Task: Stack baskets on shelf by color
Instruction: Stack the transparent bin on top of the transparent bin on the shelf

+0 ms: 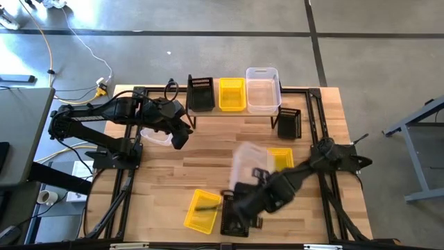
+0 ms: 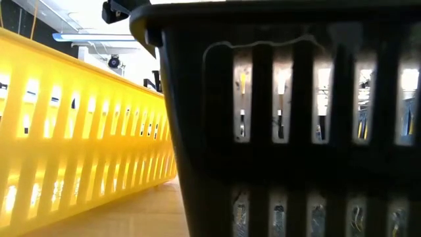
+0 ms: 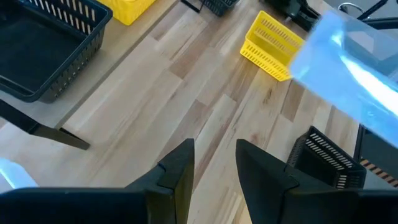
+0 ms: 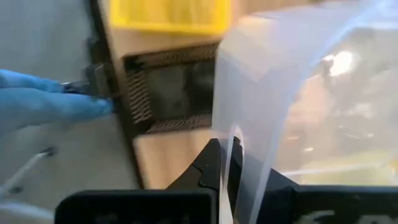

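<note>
On the shelf (image 1: 236, 111) at the table's far edge stand a black basket (image 1: 200, 94), a yellow basket (image 1: 232, 94) and a clear basket (image 1: 263, 89), side by side. My right gripper (image 1: 258, 177) is over the table's middle right, shut on another clear basket (image 1: 247, 160), which is blurred in the air. A yellow basket (image 1: 282, 158) lies just right of it. My left gripper (image 3: 214, 158) is open with nothing between its fingers. It hovers at the left (image 1: 182, 139), beside a third clear basket (image 1: 155, 136) on the table. My right gripper pinches the clear basket's thin side wall (image 4: 231, 149) between its two fingers. The fingers come from above and point steeply down. The basket (image 3: 348, 81) is lifted clear of the table and tilted.
A yellow basket (image 1: 201, 210) and a black basket (image 1: 233, 217) lie near the front edge and fill the low view. Another black basket (image 1: 289, 123) stands right of the shelf. A blue shape like a gloved hand (image 4: 43, 102) shows past the table's edge, beside the black basket (image 4: 168, 90).
</note>
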Available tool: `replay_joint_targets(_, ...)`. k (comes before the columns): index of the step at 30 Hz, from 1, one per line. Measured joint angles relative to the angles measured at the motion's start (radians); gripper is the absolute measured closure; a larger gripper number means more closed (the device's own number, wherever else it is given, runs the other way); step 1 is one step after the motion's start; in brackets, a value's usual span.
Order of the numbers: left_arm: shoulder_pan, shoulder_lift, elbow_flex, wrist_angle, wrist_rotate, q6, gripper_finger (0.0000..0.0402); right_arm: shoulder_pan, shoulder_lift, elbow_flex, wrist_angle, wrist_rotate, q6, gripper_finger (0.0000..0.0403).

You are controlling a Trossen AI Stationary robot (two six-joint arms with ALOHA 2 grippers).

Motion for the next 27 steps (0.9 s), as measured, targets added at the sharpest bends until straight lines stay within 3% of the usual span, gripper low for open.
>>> replay_joint_targets(14, 0.0, 0.0, 0.0, -0.002, -0.014, 0.026, 0.0293, -0.223, -0.155, 0.0, 0.0, 0.161, -0.411, 0.0403)
replay_joint_targets(22, 0.0, 0.0, 0.0, -0.002, -0.02, 0.026, 0.0293, -0.392, -0.253, 0.001, -0.001, 0.203, -0.646, 0.0403)
replay_joint_targets(27, 0.0, 0.0, 0.0, -0.002, -0.077, 0.026, 0.0293, -0.517, -0.295, 0.001, -0.001, 0.203, -0.775, 0.0403)
